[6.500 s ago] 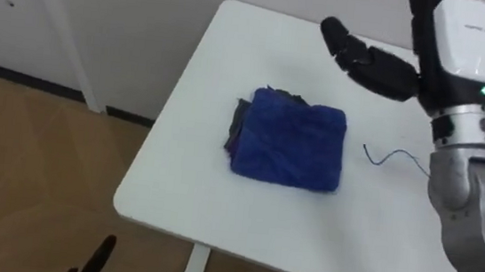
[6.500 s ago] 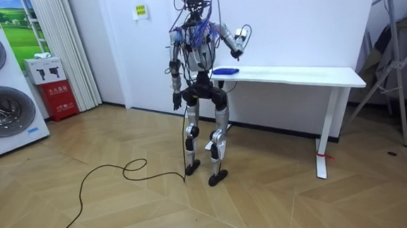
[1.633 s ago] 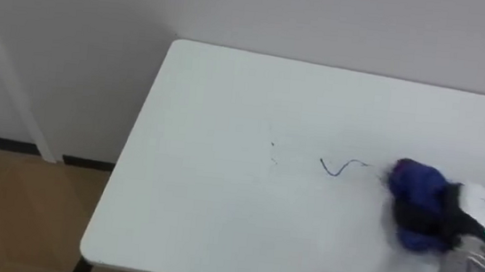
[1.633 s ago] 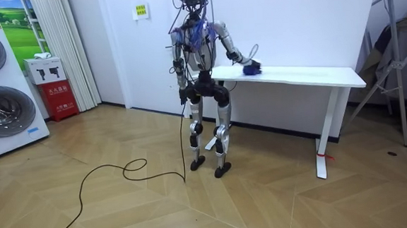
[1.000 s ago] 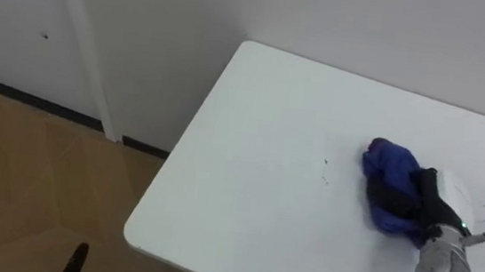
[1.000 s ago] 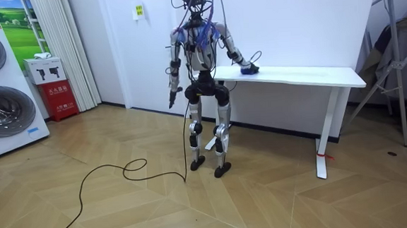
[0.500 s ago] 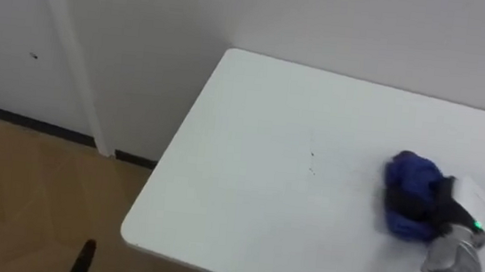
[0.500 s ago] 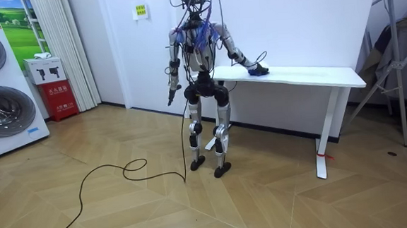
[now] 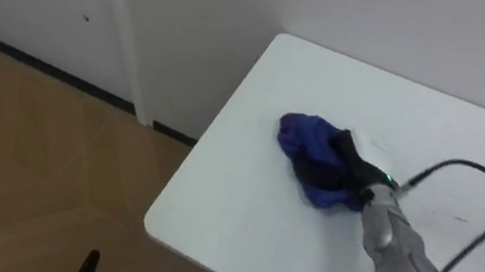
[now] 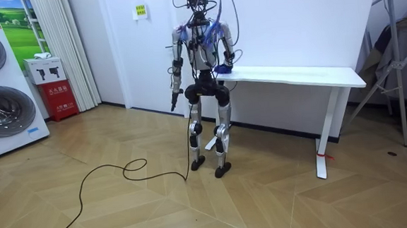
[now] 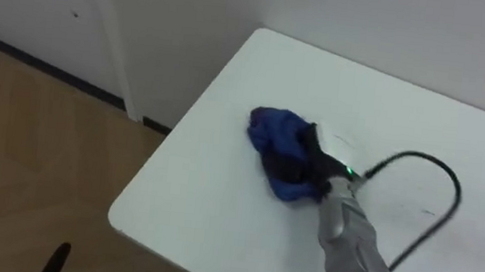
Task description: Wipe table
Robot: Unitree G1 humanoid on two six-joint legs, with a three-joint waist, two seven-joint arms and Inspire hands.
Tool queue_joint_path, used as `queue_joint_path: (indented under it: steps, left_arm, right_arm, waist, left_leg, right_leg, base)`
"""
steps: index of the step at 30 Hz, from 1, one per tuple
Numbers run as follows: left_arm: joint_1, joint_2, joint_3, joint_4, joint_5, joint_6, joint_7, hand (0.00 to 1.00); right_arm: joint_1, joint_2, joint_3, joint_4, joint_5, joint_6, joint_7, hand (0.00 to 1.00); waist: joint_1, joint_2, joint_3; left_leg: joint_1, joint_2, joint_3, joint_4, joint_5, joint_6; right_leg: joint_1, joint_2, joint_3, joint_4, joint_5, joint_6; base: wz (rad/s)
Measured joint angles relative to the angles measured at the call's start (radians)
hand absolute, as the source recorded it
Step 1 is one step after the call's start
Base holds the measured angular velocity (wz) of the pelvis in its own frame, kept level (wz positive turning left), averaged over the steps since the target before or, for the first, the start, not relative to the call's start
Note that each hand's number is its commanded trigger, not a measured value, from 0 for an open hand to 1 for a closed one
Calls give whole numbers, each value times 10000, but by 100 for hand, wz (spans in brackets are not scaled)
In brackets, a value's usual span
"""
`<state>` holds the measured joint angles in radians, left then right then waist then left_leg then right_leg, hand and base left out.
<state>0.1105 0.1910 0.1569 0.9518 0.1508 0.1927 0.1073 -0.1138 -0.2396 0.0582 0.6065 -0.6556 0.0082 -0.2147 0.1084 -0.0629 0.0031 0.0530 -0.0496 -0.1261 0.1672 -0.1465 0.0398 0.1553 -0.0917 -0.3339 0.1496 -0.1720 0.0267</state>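
The left robot hand (image 10: 174,100) hangs low by the robot's hip, short of the counter's near edge; I cannot tell how its fingers are set. Further out, the right robot hand (image 9: 350,162) rests on the blue cloth (image 9: 306,142), fingers curled into the bunched fabric. The cloth lies near the left end of the white counter (image 9: 236,207), which stands against a pale wall (image 9: 237,10).

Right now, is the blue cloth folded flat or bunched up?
Bunched up: the blue cloth is a crumpled lump under the right hand.

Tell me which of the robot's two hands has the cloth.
The right hand, gripping the blue cloth on the table. The left hand hangs beside the robot's hip, away from the table.
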Motion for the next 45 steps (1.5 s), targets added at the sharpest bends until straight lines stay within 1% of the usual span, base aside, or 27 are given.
queue_joint_path:
  steps: [4, 7, 9, 12, 14, 15, 16, 18, 19, 20, 21, 23, 24, 25, 26, 27, 28, 29, 30, 31, 32, 33, 35, 36, 38, 42, 45]
  left_arm:
    - [44, 241, 694, -20, 142, -208, 117, 0]
    - [85, 274, 697, -30, 160, -329, 194, 0]
    - [96, 269, 506, -23, 149, -340, 196, 0]
    - [-38, 176, -170, 95, 97, -441, 193, 0]
    - [-176, 104, -733, 217, 99, -417, 184, 0]
    - [-349, 117, -883, 414, 108, -424, 185, 0]
    - [-732, 122, -1105, 874, 104, -419, 181, 0]
    - [-1083, 90, -1351, 1154, 111, -420, 157, 0]
    - [-1211, 92, -1416, 1163, 122, -499, 139, 0]
    - [-1366, 88, -1409, 1101, 123, -523, 127, 0]
    - [-1457, 90, -1408, 1078, 130, -523, 114, 0]
    - [-1634, 127, -1406, 754, 187, -522, -17, 0]
    - [-1628, 179, -1394, 685, 189, -511, -43, 0]
    - [-1625, 263, -1306, 610, 193, -450, -56, 0]
    - [-1618, 444, -1148, 565, 170, -363, -47, 0]
    - [-1595, 472, -1032, 502, 171, -311, -34, 0]
    - [-1515, 474, -821, 387, 120, -299, -18, 0]
    - [-1437, 475, -727, 389, -10, -299, -14, 0]
    - [-1355, 456, -635, 390, 53, -309, -20, 0]
    - [-1056, 440, -377, 396, 262, -307, -25, 0]
    - [-700, 452, -33, 394, 663, -303, -29, 0]
    - [-561, 472, 138, 393, 909, -301, -32, 0]
    - [44, 503, 880, 197, 1627, -291, -48, 0]
    - [209, 517, 986, 86, 1668, -284, -58, 0]
    - [464, 629, 968, 115, 1610, -281, -60, 0]
    - [438, 495, 557, 279, 1143, -326, -45, 0]
    - [82, 423, -51, 295, 899, -291, 160, 0]
  right_arm:
    - [797, -714, -1933, 1265, 740, -286, -766, 100]
    - [955, -1126, -2173, 1812, 1210, -277, -933, 100]
    - [801, -1105, -2116, 2022, 1370, -207, -933, 100]
    - [398, -833, -1680, 1954, 1290, 443, -936, 100]
    - [-201, -496, -715, 1549, 960, 1375, -848, 100]
    - [-326, -345, -399, 1407, 884, 1529, -786, 100]
    - [-571, 37, 316, 1060, 669, 1820, -579, 100]
    - [-1116, 713, 1246, 767, -60, 2135, -140, 100]
    - [-1610, 1195, 1915, 761, -636, 2259, 61, 100]
    - [-2080, 1519, 2412, 806, -811, 2185, 318, 100]
    - [-2310, 1643, 2591, 843, -822, 2097, 437, 100]
    - [-3035, 1709, 2894, 1021, -761, 1830, 664, 100]
    - [-3146, 1706, 2874, 1102, -712, 1770, 666, 100]
    - [-3343, 1699, 2678, 1311, -549, 1553, 671, 100]
    - [-3382, 1664, 2441, 1341, -491, 1350, 647, 100]
    - [-3297, 1581, 2286, 1340, -459, 1224, 634, 100]
    - [-2963, 1373, 1923, 1293, -443, 979, 576, 100]
    - [-2563, 1048, 1612, 1202, -394, 811, 426, 100]
    - [-2308, 865, 1349, 1189, -389, 670, 343, 100]
    - [-1730, 443, 769, 1224, -363, 417, 125, 100]
    - [-1018, -101, 88, 1233, -69, 302, -154, 100]
    - [-645, -399, -370, 1248, 81, 294, -318, 100]
    - [473, -1418, -2171, 1493, 561, 396, -661, 100]
    - [646, -1653, -2582, 1673, 705, 470, -714, 100]
    - [999, -2072, -3265, 1943, 1163, 772, -886, 100]
    - [903, -1748, -3038, 1590, 1352, 964, -1143, 100]
    - [389, -1018, -1697, 561, 1328, 1675, -1252, 100]
  waist:
    - [-415, -73, -124]
    - [-478, -69, -167]
    - [-472, -38, -169]
    - [-285, 147, -159]
    - [171, 429, -114]
    - [297, 450, -98]
    - [561, 477, -79]
    - [864, 483, -67]
    - [1123, 480, -45]
    - [1326, 474, 40]
    - [1461, 466, 52]
    - [1735, 336, 35]
    - [1743, 306, 44]
    - [1746, 180, 47]
    - [1721, 107, 33]
    - [1692, 143, 26]
    - [1459, 201, 43]
    - [1153, 125, 28]
    - [990, 76, 26]
    - [444, 39, 37]
    - [-44, 46, 22]
    - [-216, 13, 18]
    - [-523, 112, -96]
    - [-592, -19, -78]
    - [-681, 32, -56]
    - [-317, 319, -115]
    - [-22, 424, -98]
  left_leg:
    - [143, 2, 167, -7, -95, 65]
    - [364, 39, 475, 10, -176, 69]
    - [499, 68, 682, 28, -235, 57]
    - [545, 264, 999, 345, -444, 32]
    - [530, 548, 1596, 683, -674, -19]
    - [529, 630, 1736, 708, -677, -25]
    - [515, 772, 1975, 750, -654, -71]
    - [396, 884, 2089, 955, -705, -224]
    - [281, 1000, 2077, 1031, -725, -383]
    - [182, 1127, 1917, 1079, -721, -593]
    - [79, 1202, 1790, 1098, -726, -657]
    - [-527, 1659, 1054, 1060, -377, -1264]
    - [-656, 1779, 853, 1056, -293, -1428]
    - [-841, 2081, 540, 1002, -200, -1815]
    - [-987, 2515, 337, 1039, -161, -2268]
    - [-990, 2772, 320, 1045, -95, -2451]
    - [-1027, 3382, 661, 1077, 188, -2328]
    - [-1104, 3793, 1226, 1079, 679, -1998]
    - [-1119, 3946, 1581, 1093, 979, -1878]
    - [-1145, 4063, 1996, 1295, 1338, -1805]
    - [-1168, 4016, 2499, 1661, 1294, -1749]
    - [-1207, 3937, 2690, 1863, 1197, -1642]
    - [-1377, 3185, 2787, 2495, 286, -1345]
    - [-1343, 2940, 2777, 2511, 52, -1367]
    - [-1021, 2241, 2950, 2239, -350, -1235]
    - [-21, 2215, 3282, 1276, -422, -1436]
    - [148, 2155, 3469, 840, -473, -1571]
  right_leg:
    - [209, -19, -2, 21, 18, 40]
    - [250, -18, 108, 118, 2, 67]
    - [280, -13, 132, 215, -12, 91]
    - [211, 3, 101, 482, -18, 95]
    - [-246, -68, 78, 1220, -83, 25]
    - [-421, -111, 87, 1527, -160, 75]
    - [-941, -311, 78, 2524, -437, 255]
    - [-1530, -1098, 107, 4064, -902, 279]
    - [-1749, -1684, 443, 4423, -1067, 330]
    - [-1780, -2107, 822, 4173, -1075, 359]
    - [-1785, -2302, 896, 3960, -1052, 405]
    - [-1652, -2738, 813, 2451, -541, 690]
    - [-1632, -2725, 796, 2075, -341, 699]
    - [-1720, -2663, 738, 1671, 4, 703]
    - [-1996, -2405, 681, 1875, 356, 1161]
    - [-2063, -2205, 495, 2312, 178, 1539]
    - [-2078, -1708, 168, 2933, -433, 1244]
    - [-2056, -1407, -68, 3227, -866, 974]
    - [-2012, -1279, -94, 3244, -1001, 854]
    - [-1685, -1058, -279, 3031, -1079, 692]
    - [-1398, -880, -292, 2771, -1074, 552]
    - [-1296, -827, -334, 2651, -1054, 496]
    - [-1132, -742, -203, 2220, -970, 338]
    - [-1051, -702, -120, 2123, -948, 315]
    - [-1035, -649, 338, 2089, -897, 311]
    - [-1009, -335, 1172, 1558, -481, 402]
    - [-1307, -287, 1277, 1374, -64, 480]
  base:
    - [-13]
    - [-35]
    - [-44]
    - [-41]
    - [-79]
    - [-67]
    - [-45]
    - [-23]
    - [0]
    - [7]
    - [37]
    - [82]
    - [87]
    - [64]
    - [56]
    - [53]
    - [63]
    - [57]
    - [52]
    - [39]
    - [37]
    - [20]
    - [-16]
    - [-40]
    - [-59]
    - [-83]
    - [-62]
